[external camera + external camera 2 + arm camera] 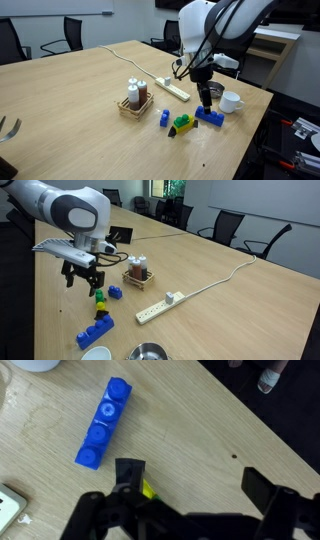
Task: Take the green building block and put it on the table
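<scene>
The green building block sits on top of a yellow brick on the wooden table. My gripper is open and empty. It hovers above the table, beside the stack, on its table-edge side. In the wrist view only a yellow-green sliver shows beside one finger; I cannot tell which brick it is.
A small blue brick lies next to the stack. A white mug, a metal bowl, a basket with bottles and a power strip are nearby. The table edge is close.
</scene>
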Controlling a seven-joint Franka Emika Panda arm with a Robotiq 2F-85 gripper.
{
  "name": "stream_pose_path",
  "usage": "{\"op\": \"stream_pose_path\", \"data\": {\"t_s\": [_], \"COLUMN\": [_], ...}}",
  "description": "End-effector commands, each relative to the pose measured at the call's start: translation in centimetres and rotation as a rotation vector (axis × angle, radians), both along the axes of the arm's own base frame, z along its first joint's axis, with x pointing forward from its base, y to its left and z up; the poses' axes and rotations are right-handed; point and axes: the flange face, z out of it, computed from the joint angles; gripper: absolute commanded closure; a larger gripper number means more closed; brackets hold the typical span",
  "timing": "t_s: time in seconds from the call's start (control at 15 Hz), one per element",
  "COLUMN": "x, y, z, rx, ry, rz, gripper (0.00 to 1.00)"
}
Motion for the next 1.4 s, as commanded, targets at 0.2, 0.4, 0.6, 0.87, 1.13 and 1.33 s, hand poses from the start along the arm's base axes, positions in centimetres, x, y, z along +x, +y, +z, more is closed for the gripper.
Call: {"op": "stream_pose_path", "data": {"t_s": [0.2,0.4,0.6,0.87,1.13,1.33], "x": [4.6,5.6,5.8,6.1,5.2,4.6], "y": [0.5,1.9,2.5,2.9,3.5,3.8], "z": [-3.1,-4.2,-5.0,-6.2,-7.6,-8.4], "rx": [-0.057,-0.004,0.011,0.056,0.078,0.088], "ry": [-0.085,-0.094,-0.094,-0.090,-0.051,-0.040], "rz": [0.100,0.138,0.142,0.182,0.259,0.285], "gripper": [0.00,0.00,0.00,0.00,0.00,0.00]}}
